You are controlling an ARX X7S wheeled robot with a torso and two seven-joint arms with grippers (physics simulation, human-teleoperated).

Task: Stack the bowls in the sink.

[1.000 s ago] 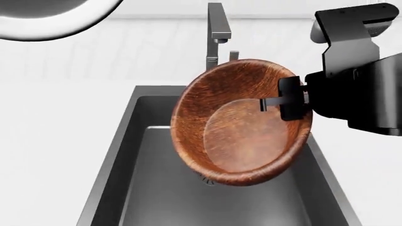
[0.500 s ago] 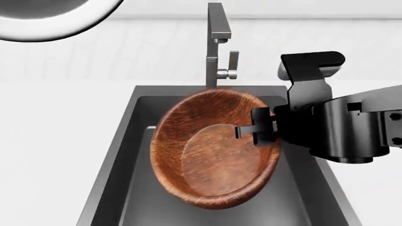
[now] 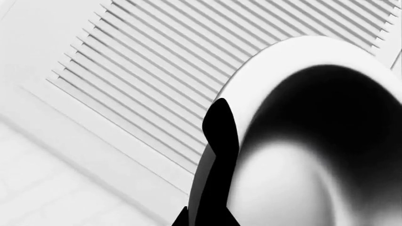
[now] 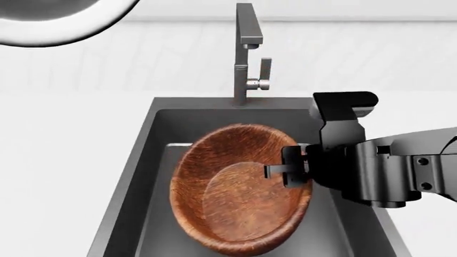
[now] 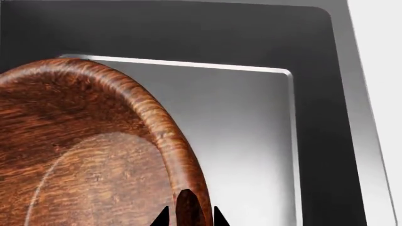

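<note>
Right gripper (image 4: 280, 170), jaws pinching the wooden bowl's (image 4: 239, 198) rim, holds it tilted inside the sink (image 4: 150, 160); early release risks tipping. Left gripper (image 3: 217, 141) pinches the steel bowl (image 4: 50, 21) aloft.

You get bright, even, sharp renders, with soft glare inside the dark grey rectangular sink (image 4: 160, 160) and no blur.

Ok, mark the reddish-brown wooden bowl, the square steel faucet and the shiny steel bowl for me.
Reddish-brown wooden bowl (image 4: 236, 201): head view, on its flat inner bottom.
Square steel faucet (image 4: 244, 59): head view, on the upright column.
Shiny steel bowl (image 4: 50, 27): head view, on its pale rim at the corner.
</note>
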